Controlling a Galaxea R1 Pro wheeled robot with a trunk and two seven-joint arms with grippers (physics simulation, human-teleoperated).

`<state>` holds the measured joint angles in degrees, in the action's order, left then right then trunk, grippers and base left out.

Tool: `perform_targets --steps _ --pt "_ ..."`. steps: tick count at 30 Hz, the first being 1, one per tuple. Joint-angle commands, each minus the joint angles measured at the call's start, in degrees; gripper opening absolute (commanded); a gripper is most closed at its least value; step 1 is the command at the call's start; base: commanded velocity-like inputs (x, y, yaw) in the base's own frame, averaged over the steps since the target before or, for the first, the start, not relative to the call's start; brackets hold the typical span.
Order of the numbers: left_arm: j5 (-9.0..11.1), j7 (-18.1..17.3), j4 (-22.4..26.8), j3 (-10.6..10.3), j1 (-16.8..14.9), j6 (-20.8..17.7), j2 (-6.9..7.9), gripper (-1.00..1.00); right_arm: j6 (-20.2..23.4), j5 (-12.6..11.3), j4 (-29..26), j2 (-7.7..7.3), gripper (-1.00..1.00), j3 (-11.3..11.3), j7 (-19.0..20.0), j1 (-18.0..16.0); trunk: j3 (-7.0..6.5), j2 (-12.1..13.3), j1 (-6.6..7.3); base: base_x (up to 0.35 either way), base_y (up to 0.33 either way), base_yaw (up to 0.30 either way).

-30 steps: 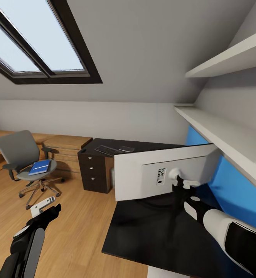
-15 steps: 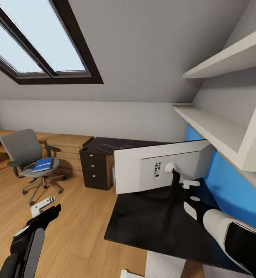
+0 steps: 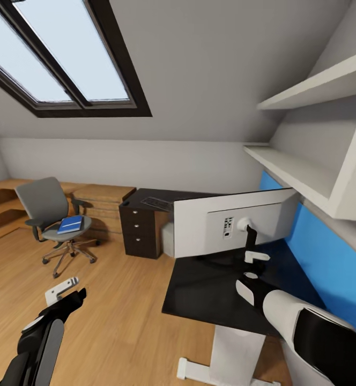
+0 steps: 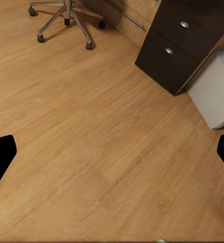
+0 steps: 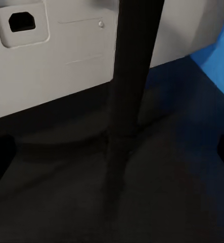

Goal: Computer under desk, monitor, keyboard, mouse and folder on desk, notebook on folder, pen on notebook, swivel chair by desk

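Monitor stands on the black desk; right gripper spread apart near its stem. Left gripper released over the floor.

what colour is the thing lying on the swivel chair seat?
Blue, with a thin pale edge: the flat item on the swivel chair. Clearest in the head view.
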<state>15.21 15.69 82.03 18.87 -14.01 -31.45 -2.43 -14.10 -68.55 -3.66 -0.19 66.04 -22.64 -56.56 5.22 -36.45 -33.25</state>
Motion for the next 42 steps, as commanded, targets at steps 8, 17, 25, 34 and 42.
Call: perform_targets --steps 8,17,25,34,42 --pt "0.6 0.4 -0.4 0.0 -0.1 -0.1 0.12 1.00 -3.4 -0.2 -2.0 5.44 1.00 1.0 -15.8 0.0 0.11 -0.1 0.00 -0.227 0.251 0.000" --pt "0.4 0.4 -0.5 -0.2 -0.1 0.1 0.06 1.00 -4.5 5.4 -2.6 8.00 1.00 1.2 -23.7 0.0 0.11 -0.1 0.00 0.008 0.316 0.000" --pt "0.3 0.4 -0.5 -0.4 -0.1 0.2 0.06 1.00 -6.4 6.1 -3.7 8.03 1.00 1.2 -24.7 0.1 0.11 -0.1 0.00 0.222 0.274 0.000" --pt "0.3 0.3 -0.5 -0.7 -0.1 0.2 -0.03 1.00 -7.4 6.1 -4.9 8.02 1.00 1.2 -24.8 0.1 0.11 -0.1 0.00 0.249 0.261 0.000" --pt "0.3 0.3 -0.7 -0.8 -0.1 0.2 -0.03 1.00 -7.4 6.1 -5.0 8.01 1.00 1.2 -24.8 0.1 0.11 -0.1 0.00 0.239 0.268 0.000"
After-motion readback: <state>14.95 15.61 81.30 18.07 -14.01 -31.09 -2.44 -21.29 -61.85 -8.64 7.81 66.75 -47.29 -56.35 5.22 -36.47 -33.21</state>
